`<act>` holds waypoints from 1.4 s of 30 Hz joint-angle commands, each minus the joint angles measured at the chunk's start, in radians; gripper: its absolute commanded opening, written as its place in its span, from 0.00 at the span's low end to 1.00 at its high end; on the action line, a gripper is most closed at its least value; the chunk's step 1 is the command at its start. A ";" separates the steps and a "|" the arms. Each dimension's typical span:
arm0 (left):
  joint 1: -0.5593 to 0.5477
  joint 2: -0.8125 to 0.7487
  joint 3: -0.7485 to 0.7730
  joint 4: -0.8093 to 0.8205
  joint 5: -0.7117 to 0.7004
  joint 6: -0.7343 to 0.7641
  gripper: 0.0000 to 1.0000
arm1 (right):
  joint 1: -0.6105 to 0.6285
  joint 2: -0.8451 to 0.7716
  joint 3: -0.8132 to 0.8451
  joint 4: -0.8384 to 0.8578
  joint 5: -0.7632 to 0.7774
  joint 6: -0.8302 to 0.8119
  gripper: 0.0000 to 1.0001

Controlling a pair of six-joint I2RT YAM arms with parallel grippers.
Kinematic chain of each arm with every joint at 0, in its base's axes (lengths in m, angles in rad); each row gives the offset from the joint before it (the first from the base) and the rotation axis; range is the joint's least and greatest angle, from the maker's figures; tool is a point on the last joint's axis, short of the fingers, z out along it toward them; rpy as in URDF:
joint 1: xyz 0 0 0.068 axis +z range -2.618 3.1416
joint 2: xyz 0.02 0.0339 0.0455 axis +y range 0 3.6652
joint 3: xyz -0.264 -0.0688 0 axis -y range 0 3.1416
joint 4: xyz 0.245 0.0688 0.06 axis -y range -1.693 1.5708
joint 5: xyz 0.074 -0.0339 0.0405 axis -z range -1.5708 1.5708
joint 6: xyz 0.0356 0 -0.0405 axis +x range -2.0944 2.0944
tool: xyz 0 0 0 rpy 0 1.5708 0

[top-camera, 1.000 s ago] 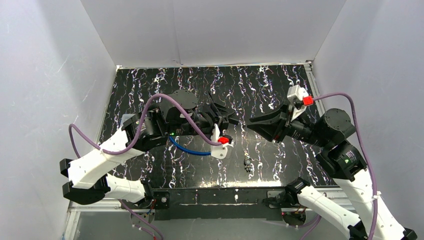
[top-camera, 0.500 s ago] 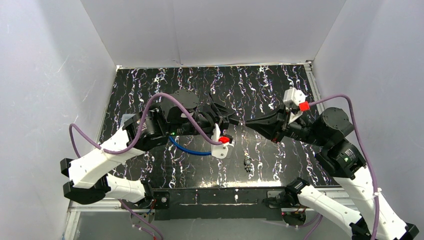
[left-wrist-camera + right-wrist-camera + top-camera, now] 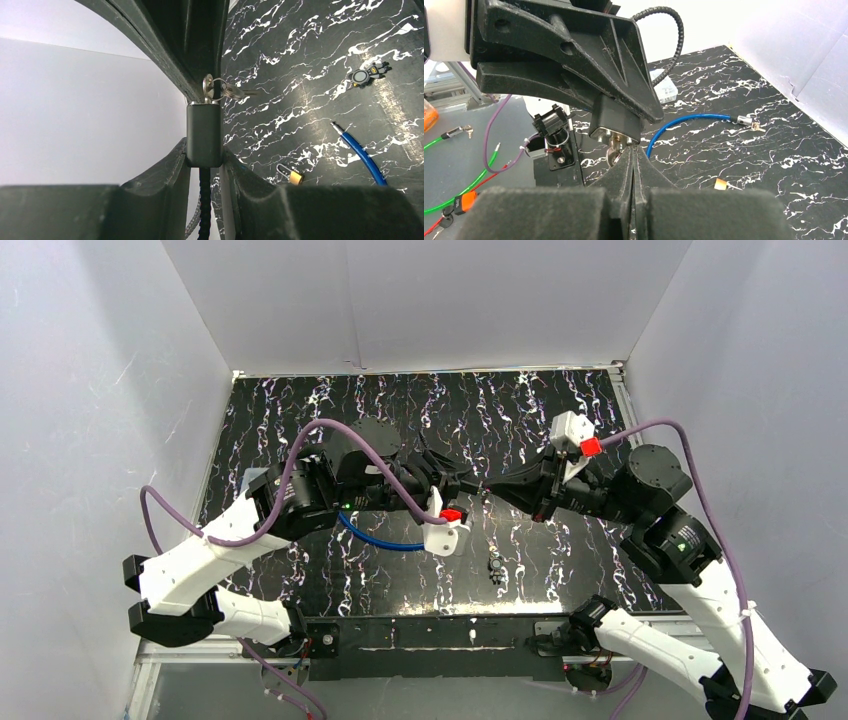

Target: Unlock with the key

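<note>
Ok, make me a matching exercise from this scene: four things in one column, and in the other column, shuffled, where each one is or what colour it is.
1 big padlock
2 key
3 cable
4 little padlock

A blue, lying on the table
B gripped in the left claw
C gold-coloured, lying on the table
D stuck in the big padlock

Pairs: 1-B, 2-D, 3-A, 4-C
</note>
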 commanded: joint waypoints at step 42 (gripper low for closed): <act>-0.001 0.059 0.151 -0.106 0.076 -0.247 0.00 | 0.022 -0.067 0.031 -0.023 -0.033 -0.146 0.27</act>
